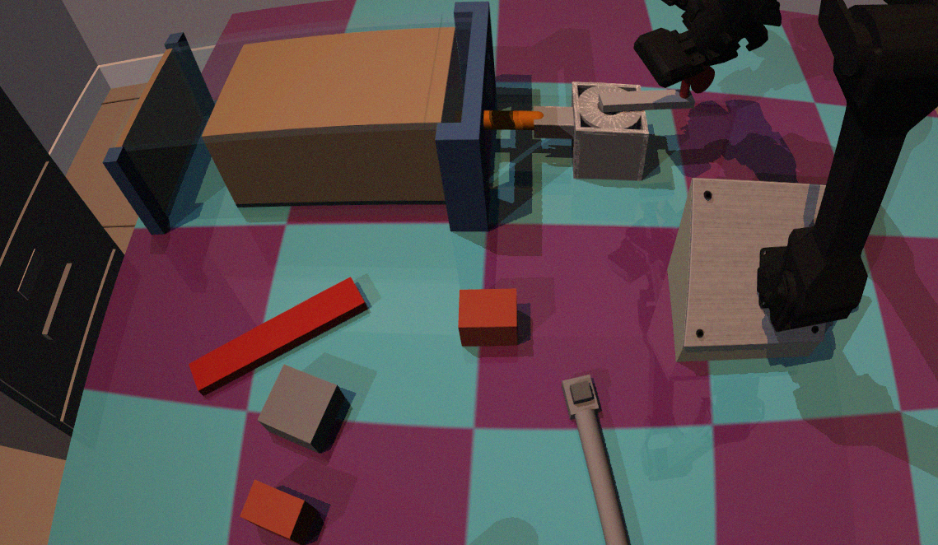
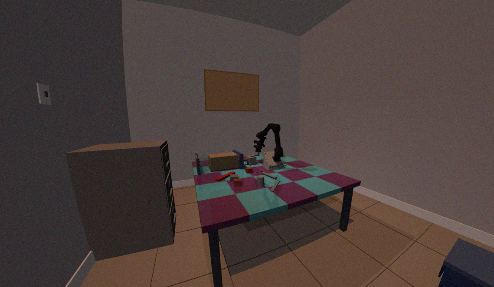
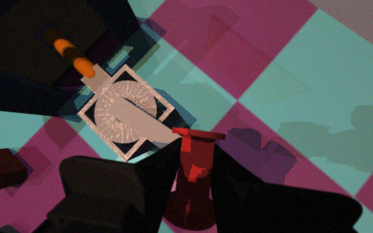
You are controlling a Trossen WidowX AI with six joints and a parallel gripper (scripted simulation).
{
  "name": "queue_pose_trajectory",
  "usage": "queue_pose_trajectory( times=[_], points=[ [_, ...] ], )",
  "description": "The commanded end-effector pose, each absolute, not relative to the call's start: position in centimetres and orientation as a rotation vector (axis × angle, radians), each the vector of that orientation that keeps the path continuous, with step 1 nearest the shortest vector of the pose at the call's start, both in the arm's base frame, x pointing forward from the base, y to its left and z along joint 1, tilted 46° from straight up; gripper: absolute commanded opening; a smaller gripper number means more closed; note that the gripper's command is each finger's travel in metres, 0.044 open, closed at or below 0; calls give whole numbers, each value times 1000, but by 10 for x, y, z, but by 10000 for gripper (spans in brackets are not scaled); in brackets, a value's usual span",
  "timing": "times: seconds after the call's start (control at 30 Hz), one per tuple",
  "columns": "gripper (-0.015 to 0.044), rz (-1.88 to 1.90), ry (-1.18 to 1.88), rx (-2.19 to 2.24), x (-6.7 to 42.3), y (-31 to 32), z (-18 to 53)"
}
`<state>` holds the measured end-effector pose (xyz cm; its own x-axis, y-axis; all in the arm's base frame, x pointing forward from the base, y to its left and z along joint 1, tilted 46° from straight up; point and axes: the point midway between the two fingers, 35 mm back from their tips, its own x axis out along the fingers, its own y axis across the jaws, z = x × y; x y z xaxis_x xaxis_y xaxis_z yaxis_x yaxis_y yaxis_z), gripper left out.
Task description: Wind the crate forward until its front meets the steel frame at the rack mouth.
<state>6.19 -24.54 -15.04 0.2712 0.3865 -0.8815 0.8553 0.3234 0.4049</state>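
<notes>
Right, your gripper [image 3: 194, 166] is clamped on the red knob [image 3: 196, 155] of the crank [image 1: 645, 101], keyed into the winch [image 1: 609, 132] nr the far edge, so swinging it reels strap [image 1: 512, 118]. Crate [image 1: 329, 114] sits flat, still just short of the frame [image 1: 470, 114].

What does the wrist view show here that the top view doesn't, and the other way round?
Only the wrist view shows the hand closed on the red knob of the winch handle. Only the top view shows the crate just short of the steel frame, plus loose blocks and a spare grey bar. Both show the winch and orange strap.
</notes>
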Motion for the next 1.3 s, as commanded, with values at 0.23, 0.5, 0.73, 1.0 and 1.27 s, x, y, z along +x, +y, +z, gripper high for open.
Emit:
queue_pose_trajectory(
  times=[0.23,0.5,0.73,1.0,1.27],
  points=[
    [0,-478,1323,1249,73,-269,-172],
    [0,-478,1322,1249,80,-277,-180],
    [0,-478,1321,1248,88,-284,-186],
    [0,-478,1320,1248,98,-291,-191],
    [0,-477,1319,1247,108,-297,-196]
  ],
)
